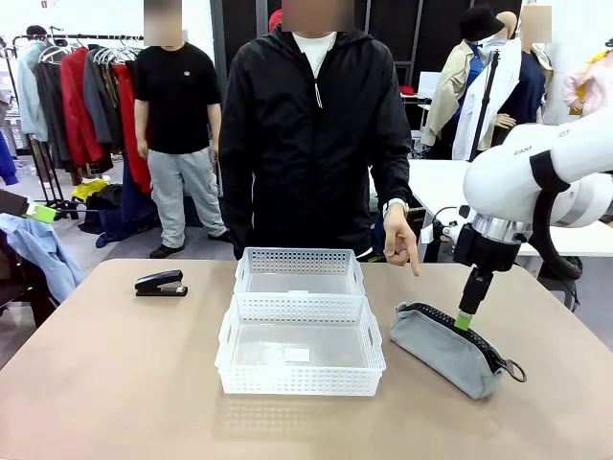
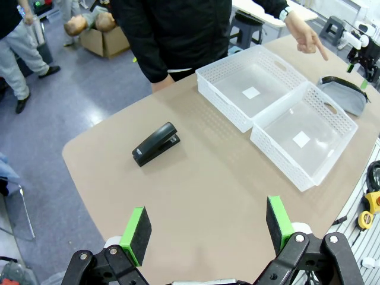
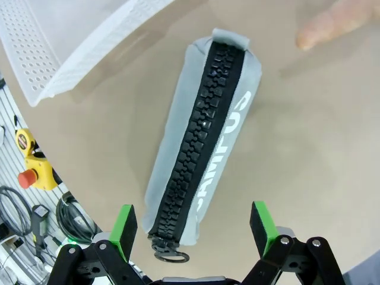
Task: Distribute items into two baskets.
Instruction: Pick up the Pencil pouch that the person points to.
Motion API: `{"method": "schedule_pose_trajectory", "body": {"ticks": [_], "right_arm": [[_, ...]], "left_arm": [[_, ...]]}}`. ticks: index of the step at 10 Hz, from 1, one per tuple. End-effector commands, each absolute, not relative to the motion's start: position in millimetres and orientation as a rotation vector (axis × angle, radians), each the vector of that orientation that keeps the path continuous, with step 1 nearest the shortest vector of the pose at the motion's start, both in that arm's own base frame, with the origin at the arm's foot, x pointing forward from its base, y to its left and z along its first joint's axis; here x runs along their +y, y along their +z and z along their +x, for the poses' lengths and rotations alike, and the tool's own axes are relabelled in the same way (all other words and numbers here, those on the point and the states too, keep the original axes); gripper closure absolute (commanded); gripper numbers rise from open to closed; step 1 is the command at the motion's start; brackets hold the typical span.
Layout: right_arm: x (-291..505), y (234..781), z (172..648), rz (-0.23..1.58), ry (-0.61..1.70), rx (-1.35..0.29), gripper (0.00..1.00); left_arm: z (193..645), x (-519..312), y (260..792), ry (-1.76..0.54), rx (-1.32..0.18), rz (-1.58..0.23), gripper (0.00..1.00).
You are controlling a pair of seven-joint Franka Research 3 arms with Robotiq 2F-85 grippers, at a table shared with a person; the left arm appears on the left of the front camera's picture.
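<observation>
We've got our right gripper (image 1: 465, 319) spread open over the grey pouch (image 1: 442, 349), right of the near basket (image 1: 300, 379); left gripper (image 2: 207, 230) open too.

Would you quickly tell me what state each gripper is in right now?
Left gripper: open, holding nothing.
Right gripper: open, over the grey pouch, not gripping it.
</observation>
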State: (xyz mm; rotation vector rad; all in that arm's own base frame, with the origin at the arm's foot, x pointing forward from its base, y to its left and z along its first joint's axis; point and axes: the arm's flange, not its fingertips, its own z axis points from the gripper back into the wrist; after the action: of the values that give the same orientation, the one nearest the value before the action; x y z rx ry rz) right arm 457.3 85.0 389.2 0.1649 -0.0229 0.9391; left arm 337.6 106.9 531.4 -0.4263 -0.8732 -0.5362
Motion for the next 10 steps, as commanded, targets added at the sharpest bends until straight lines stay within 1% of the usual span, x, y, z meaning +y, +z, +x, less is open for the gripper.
{"method": "schedule_pose_trajectory", "body": {"ticks": [1, 6, 10], "right_arm": [[85.8, 382.2, 462.8, 0.177, 0.962, -0.037, 0.0], [94.8, 353.5, 467.2, 0.159, 0.952, -0.068, 0.0], [101.6, 332.4, 472.8, 0.154, 0.93, -0.056, 0.0]], "left_arm": [[338.4, 107.3, 531.2, -0.543, -0.881, -0.437, 0.0], [338.4, 107.3, 531.2, -0.543, -0.881, -0.437, 0.0], [338.4, 107.3, 531.2, -0.543, -0.881, -0.437, 0.0]]}}
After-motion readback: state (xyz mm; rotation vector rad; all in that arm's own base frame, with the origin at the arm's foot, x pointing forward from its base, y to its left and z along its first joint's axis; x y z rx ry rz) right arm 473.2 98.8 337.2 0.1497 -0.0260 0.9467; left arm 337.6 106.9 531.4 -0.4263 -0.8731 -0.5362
